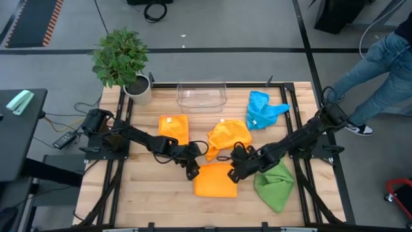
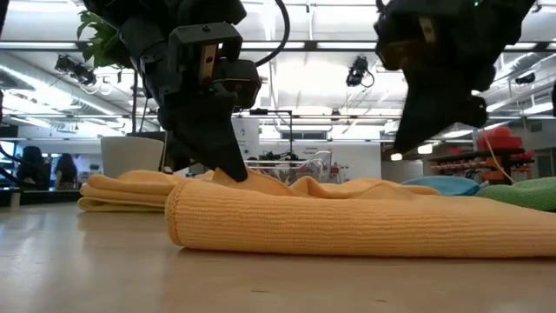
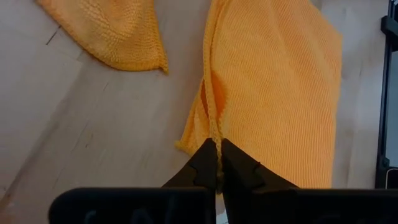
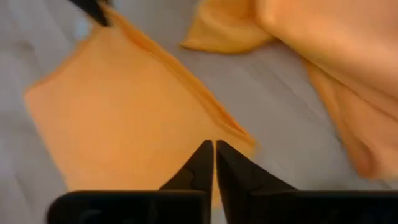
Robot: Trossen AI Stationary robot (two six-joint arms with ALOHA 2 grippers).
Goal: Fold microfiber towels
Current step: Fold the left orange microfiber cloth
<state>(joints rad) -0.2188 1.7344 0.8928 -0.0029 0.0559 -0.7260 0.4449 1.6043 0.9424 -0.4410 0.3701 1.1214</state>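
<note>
A folded orange microfiber towel lies flat on the wooden table near its front middle. My left gripper is shut on the towel's left far edge. My right gripper hovers shut just above the towel's right far corner and touches nothing; in the low view it stands clear above the cloth. A second folded orange towel, a crumpled yellow one, a blue one and a green one lie around it. My left gripper pinches the towel's edge between its two fingers, close to a corner; two layers show parted just beyond the fingers. The fingers slant down from the table's left. The towel lies flat on the table, slack.
A clear plastic bin stands at the far middle, a potted plant at the far left corner. A person's legs show beyond the far right corner. Bare wood lies along the near left of the table.
</note>
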